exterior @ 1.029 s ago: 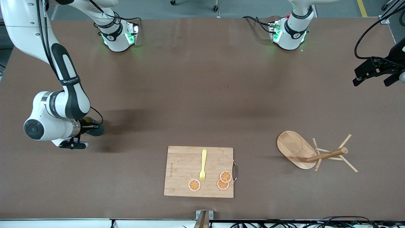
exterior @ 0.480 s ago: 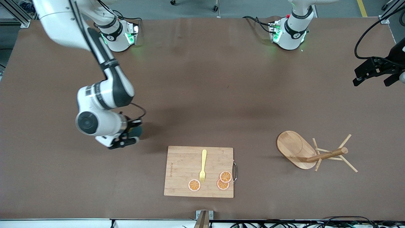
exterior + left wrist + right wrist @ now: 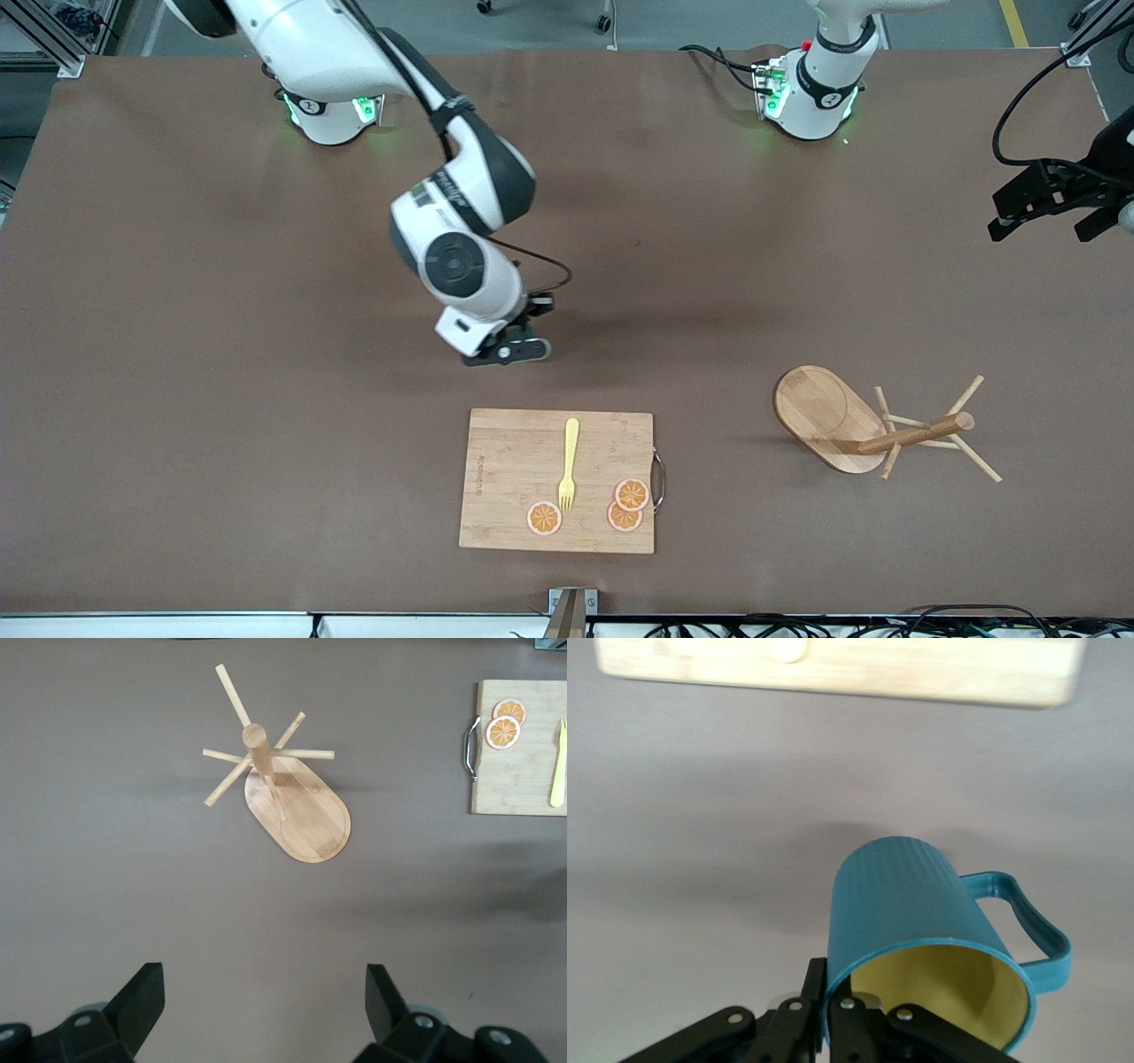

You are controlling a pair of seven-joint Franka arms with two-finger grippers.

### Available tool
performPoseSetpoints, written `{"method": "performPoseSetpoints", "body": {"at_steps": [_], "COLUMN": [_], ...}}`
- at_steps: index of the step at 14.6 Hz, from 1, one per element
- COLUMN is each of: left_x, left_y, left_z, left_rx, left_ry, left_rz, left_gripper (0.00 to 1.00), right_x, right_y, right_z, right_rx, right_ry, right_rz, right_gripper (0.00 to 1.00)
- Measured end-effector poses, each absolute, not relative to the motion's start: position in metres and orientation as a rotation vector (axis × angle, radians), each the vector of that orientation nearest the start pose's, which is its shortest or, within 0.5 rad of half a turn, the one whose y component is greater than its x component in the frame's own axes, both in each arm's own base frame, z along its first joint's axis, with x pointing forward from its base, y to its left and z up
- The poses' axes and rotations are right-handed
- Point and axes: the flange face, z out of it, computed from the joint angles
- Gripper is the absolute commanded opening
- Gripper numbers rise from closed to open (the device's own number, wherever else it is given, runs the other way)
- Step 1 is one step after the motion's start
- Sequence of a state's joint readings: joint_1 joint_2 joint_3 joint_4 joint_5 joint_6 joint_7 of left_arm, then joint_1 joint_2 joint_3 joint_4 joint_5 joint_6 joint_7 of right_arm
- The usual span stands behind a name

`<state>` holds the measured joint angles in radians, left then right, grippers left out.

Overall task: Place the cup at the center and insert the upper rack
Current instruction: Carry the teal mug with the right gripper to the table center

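Front view: a wide brown surface [image 3: 266, 461] with both arm bases along its top edge. The right arm reaches out to the middle of the surface, and the right pincer [image 3: 514, 346] hangs above bare brown, over a spot just farther from the camera than the cutting board [image 3: 514, 461]. The cup is hidden under the wrist here. The cutting board lies close to the near edge, carrying a yellow fork [image 3: 568, 463] and three orange slices [image 3: 631, 494]. The upper rack [image 3: 873, 430] stands upright toward the left arm's end of the surface, its oval base flat on the surface, its pegs in the air. Wide open brown separates it from the board. The left pincer [image 3: 1050, 217] waits in the air at that end, its fingers apart and holding nothing.

Left wrist view: the two dark fingers [image 3: 142, 997] of the left pincer stand wide apart. The upper rack [image 3: 301, 802] stands below with bare surface all around it. The cutting board [image 3: 518, 749] edge with its metal handle shows at the frame's rim.

Right wrist view: the right pincer [image 3: 819, 1014] is clamped on the rim of the cup [image 3: 921, 921], a ribbed teal mug with a yellow inside, tilted, its handle sticking out sideways. The cup hangs clear above the surface. The cutting board [image 3: 842, 669] edge shows pale and blurred.
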<state>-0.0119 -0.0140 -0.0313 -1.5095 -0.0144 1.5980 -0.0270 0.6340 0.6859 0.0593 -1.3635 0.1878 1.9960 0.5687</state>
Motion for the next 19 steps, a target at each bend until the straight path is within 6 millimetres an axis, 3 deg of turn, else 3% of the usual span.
{"method": "performPoseSetpoints", "body": {"at_steps": [5,9,11,12,13,15,19], "left_x": [0.553,0.553,0.553,0.553,0.553,0.553,0.553], "left_y": [-0.026,-0.025,-0.025,-0.025,-0.025,-0.025,-0.025], "left_z": [0.664,0.664,0.664,0.664,0.664,0.664,0.664], "left_rx": [-3.155,-3.155,-3.155,-3.155,-3.155,-3.155,-3.155], "left_ry": [0.026,0.025,0.026,0.026,0.026,0.026,0.026], "left_rz": [-0.161,-0.161,-0.161,-0.161,-0.161,-0.161,-0.161], "left_gripper": [1.0,1.0,1.0,1.0,1.0,1.0,1.0], "right_x": [0.511,0.476,0.469,0.469,0.47,0.473,0.477], "right_y": [0.548,0.589,0.604,0.606,0.607,0.609,0.611], "right_z": [0.283,0.261,0.256,0.257,0.257,0.256,0.258], "right_rx": [-2.9,-2.867,-2.839,-2.832,-2.826,-2.808,-2.778], "right_ry": [0.279,0.46,0.549,0.569,0.577,0.588,0.611], "right_rz": [0.184,0.197,0.191,0.191,0.188,0.174,0.152], "right_gripper": [0.01,0.01,0.03,0.11,0.29,1.0,1.0]}}
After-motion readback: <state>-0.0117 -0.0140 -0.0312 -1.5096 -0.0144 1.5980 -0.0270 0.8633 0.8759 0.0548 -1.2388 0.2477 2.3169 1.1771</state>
